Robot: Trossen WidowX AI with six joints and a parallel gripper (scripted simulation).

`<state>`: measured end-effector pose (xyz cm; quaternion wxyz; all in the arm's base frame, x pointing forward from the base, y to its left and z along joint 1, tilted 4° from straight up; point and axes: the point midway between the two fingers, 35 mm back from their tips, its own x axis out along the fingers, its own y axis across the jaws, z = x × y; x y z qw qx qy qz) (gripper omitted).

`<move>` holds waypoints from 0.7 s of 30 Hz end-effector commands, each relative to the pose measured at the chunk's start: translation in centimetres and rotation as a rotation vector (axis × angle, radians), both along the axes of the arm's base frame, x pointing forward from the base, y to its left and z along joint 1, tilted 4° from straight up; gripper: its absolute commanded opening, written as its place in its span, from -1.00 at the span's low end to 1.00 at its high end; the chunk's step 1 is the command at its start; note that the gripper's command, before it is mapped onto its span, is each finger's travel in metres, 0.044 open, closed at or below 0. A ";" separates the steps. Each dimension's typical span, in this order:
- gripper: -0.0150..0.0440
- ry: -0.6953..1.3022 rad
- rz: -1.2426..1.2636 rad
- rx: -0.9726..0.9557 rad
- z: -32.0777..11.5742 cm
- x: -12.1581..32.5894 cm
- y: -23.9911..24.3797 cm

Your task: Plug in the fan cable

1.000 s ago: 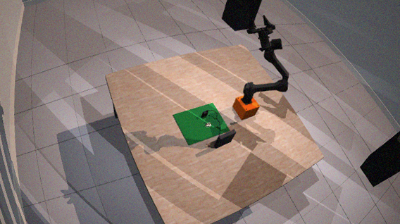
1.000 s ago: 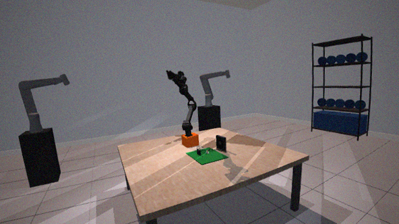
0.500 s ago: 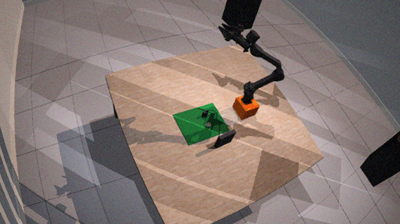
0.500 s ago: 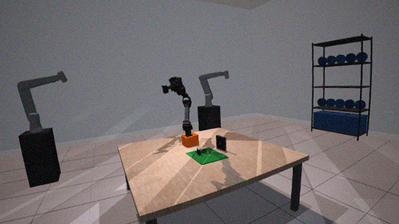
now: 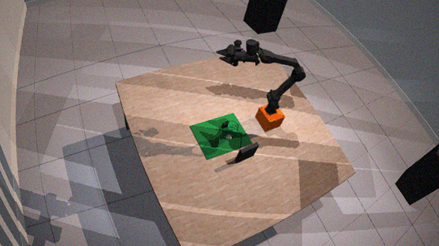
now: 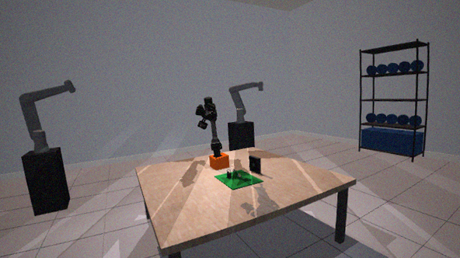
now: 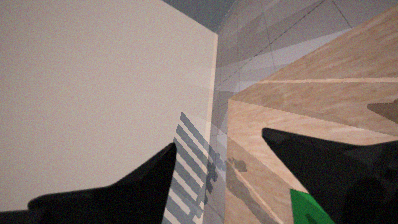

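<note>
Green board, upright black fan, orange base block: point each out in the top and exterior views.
green board (image 5: 203,131) (image 6: 233,185): top, exterior; bare surface
black fan (image 5: 247,153) (image 6: 255,164): top, exterior; body
orange base block (image 5: 267,123) (image 6: 219,163): top, exterior; side

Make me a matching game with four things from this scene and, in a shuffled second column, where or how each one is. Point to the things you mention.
1. gripper (image 5: 221,56) (image 7: 218,139)
2. board (image 5: 203,129) (image 6: 233,183) (image 7: 301,206)
3. orange block (image 5: 269,120) (image 6: 219,162)
4. shelf rack (image 6: 394,47)

A. under the arm's foot
B. holding blue round things
C. open, raised above the table
D. green, flat on the table

Pairs: 1-C, 2-D, 3-A, 4-B
</note>
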<state>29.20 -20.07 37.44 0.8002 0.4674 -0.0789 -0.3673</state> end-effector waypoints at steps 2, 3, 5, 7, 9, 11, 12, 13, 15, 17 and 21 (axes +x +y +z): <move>1.00 -0.004 -0.051 0.481 -7.9 3.5 2.2; 1.00 -0.002 -0.070 0.543 -8.9 3.8 2.6; 1.00 0.004 -0.116 0.665 -10.9 4.2 3.5; 1.00 0.012 -0.173 0.780 -12.8 4.5 4.4; 1.00 0.023 -0.241 0.889 -14.7 4.6 5.4; 1.00 0.035 -0.319 0.991 -16.5 4.6 6.4; 1.00 0.041 -0.363 1.039 -17.4 4.5 6.9; 1.00 0.048 -0.409 1.085 -18.3 4.4 7.5; 1.00 0.061 -0.511 1.169 -20.0 4.1 8.6; 1.00 0.073 -0.623 1.242 -21.5 3.7 9.7; 1.00 0.090 -0.878 1.348 -24.4 2.4 11.9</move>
